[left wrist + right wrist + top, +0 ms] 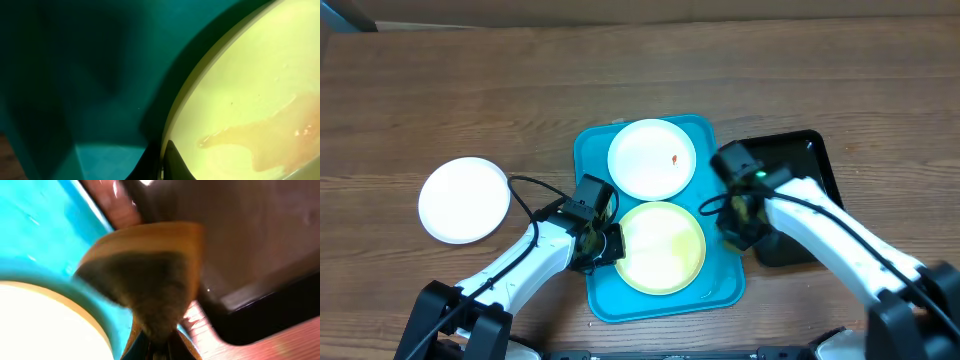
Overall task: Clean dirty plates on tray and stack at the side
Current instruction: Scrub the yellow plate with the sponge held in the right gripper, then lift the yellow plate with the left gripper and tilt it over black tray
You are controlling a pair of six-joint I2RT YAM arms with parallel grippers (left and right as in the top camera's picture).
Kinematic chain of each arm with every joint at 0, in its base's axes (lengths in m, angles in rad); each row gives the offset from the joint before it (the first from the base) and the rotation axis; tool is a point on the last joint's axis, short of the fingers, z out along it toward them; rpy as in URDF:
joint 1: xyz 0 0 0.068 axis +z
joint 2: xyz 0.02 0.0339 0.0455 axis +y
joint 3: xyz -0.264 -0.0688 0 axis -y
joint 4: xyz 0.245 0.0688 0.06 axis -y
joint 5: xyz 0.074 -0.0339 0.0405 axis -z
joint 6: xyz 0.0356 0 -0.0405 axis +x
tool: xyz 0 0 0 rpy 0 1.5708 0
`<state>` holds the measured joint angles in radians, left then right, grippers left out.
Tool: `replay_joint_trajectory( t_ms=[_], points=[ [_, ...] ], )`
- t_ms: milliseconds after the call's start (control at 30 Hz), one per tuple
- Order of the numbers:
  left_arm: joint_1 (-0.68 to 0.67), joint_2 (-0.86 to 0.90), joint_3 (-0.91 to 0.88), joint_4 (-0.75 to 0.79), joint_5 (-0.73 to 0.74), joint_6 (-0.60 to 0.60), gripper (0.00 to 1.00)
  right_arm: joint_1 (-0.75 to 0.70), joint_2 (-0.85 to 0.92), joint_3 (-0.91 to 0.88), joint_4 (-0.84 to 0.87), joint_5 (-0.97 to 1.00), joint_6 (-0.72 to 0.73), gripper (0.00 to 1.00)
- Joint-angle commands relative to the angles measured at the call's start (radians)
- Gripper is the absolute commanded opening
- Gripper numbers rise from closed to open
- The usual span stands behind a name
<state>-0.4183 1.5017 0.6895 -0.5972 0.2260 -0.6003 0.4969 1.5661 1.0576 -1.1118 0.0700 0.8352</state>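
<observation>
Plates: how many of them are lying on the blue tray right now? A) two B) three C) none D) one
A: a white plate and a pale yellow plate lie on the blue tray, while the other white plate sits off to the side on the table.

Same build on both, pretty much: the left arm (525, 258), lower left of the overhead frame, and the right arm (830, 232), lower right, had smooth white shells on the long links, chunky black joints and black wrist ends. Thin black cables (520, 184) looped off them. A tiny green light (757, 177) glowed on the right wrist. The left wrist view showed two dark pointed fingertips (172, 160), bottom centre.
</observation>
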Motion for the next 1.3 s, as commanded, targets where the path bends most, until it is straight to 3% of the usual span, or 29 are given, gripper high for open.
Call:
replay_joint_trajectory(
  t_ms=[0,300,467,667,800,1033,1267],
  points=[
    [0.006,0.015,-0.020,-0.003,-0.103,-0.009,0.04,-0.022,-0.107,-0.002,0.003,0.078,-0.087,0.04],
    [0.006,0.014,-0.018,-0.004,-0.093,0.007,0.04,-0.240,-0.192,-0.008,0.077,0.059,-0.256,0.04],
    [0.006,0.014,-0.018,0.000,-0.095,0.029,0.04,-0.364,-0.132,-0.036,0.171,-0.037,-0.333,0.04],
    [0.006,0.014,-0.018,0.011,-0.094,0.062,0.04,-0.378,-0.015,-0.093,0.240,-0.066,-0.335,0.05],
    [0.005,0.015,-0.018,0.014,-0.087,0.085,0.04,-0.381,0.022,-0.094,0.237,-0.073,-0.336,0.15],
    [0.005,0.014,-0.004,0.018,-0.067,0.243,0.04,-0.423,-0.061,0.015,0.134,-0.146,-0.407,0.31],
    [0.001,0.014,0.242,-0.226,-0.060,0.322,0.04,-0.530,-0.183,0.112,-0.003,-0.271,-0.451,0.45]
  ],
)
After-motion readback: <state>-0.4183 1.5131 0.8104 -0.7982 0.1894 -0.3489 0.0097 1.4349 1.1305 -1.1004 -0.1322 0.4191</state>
